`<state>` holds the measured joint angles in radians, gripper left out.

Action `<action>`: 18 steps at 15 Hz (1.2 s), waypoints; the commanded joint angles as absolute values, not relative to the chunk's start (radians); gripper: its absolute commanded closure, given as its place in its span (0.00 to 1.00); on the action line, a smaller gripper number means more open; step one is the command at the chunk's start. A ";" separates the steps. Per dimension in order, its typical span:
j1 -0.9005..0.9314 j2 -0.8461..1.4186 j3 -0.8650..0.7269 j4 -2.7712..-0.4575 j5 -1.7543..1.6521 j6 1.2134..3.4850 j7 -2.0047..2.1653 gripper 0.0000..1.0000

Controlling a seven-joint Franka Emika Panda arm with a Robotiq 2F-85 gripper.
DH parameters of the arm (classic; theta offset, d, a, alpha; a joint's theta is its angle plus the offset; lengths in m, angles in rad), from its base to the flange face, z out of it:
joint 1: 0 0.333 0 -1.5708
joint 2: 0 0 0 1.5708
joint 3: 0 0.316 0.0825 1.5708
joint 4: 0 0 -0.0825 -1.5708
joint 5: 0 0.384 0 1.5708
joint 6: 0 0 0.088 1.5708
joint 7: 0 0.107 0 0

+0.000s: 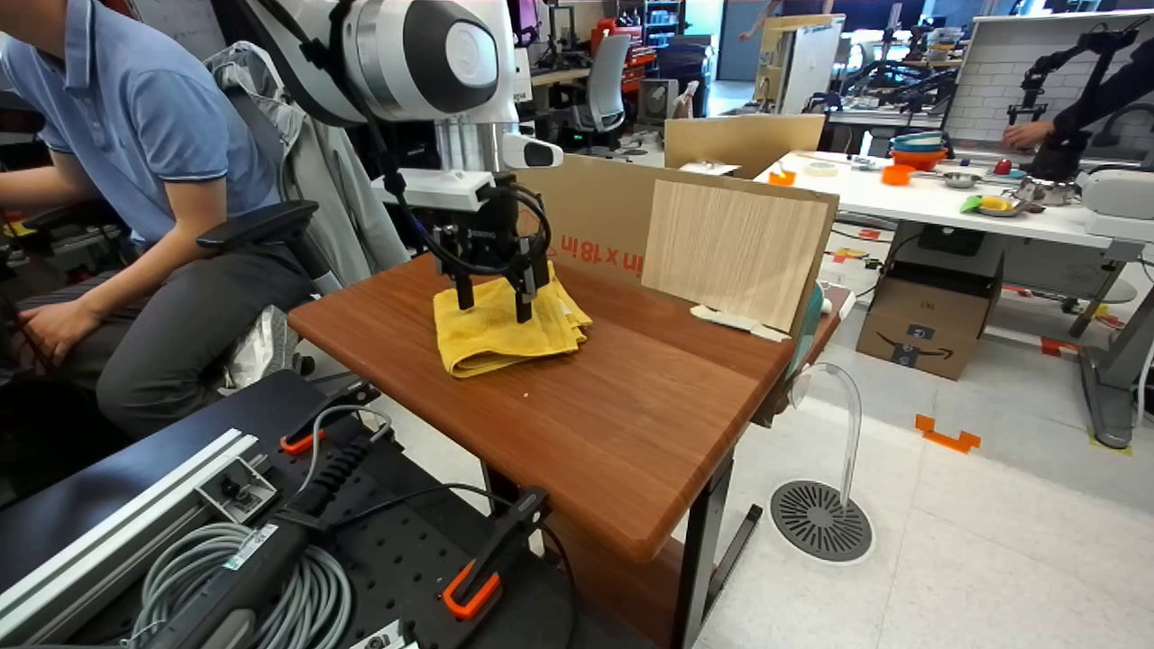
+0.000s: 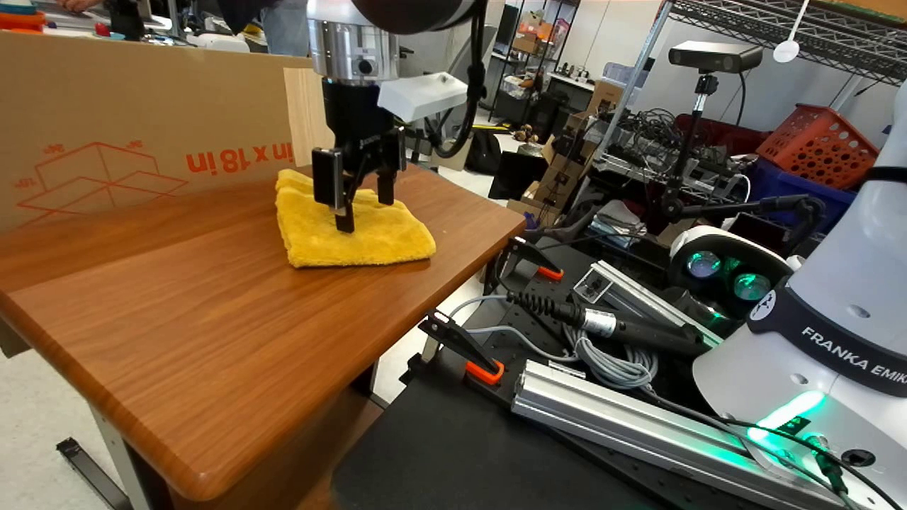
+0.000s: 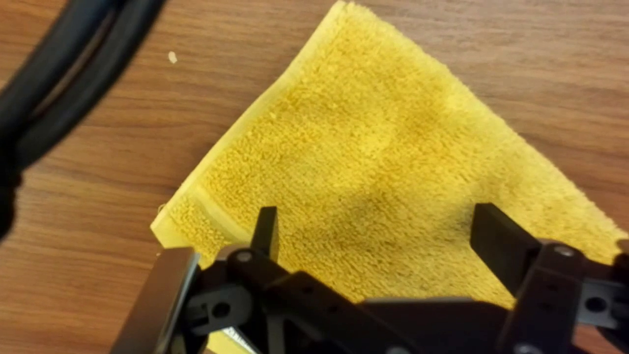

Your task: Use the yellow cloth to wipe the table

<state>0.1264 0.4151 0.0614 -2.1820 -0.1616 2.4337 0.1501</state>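
The yellow cloth (image 1: 491,345) lies folded on the brown wooden table (image 1: 595,433), towards the back. It also shows in an exterior view (image 2: 368,246) and fills the middle of the wrist view (image 3: 368,137). My gripper (image 1: 494,312) points down over the cloth, also seen in an exterior view (image 2: 365,216). In the wrist view the two black fingertips (image 3: 376,209) stand wide apart with cloth below and between them. Nothing is gripped. The fingertips are at or just above the cloth; I cannot tell if they touch it.
A cardboard sheet (image 2: 142,120) stands along one table edge, with a light wood panel (image 1: 735,248) leaning by it. A black base board (image 1: 424,532) with orange-tipped clamps (image 1: 473,586) adjoins the table. A small pale speck (image 3: 172,57) lies beside the cloth. A person (image 1: 153,135) sits nearby.
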 commanded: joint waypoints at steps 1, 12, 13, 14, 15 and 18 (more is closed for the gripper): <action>0.140 0.524 0.065 -2.129 -0.137 2.455 0.139 0.00; 0.207 0.607 0.055 -2.150 -0.224 2.358 0.111 0.00; 0.224 0.609 0.060 -2.156 -0.243 2.355 0.113 0.00; 0.249 0.613 0.064 -2.161 -0.269 2.352 0.126 0.00; 0.270 0.618 0.067 -2.157 -0.294 2.342 0.133 0.00; 0.327 0.630 0.100 -2.124 -0.332 2.268 0.118 0.00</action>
<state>0.2658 0.5397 0.0662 -2.1292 -0.2958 2.2863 0.1078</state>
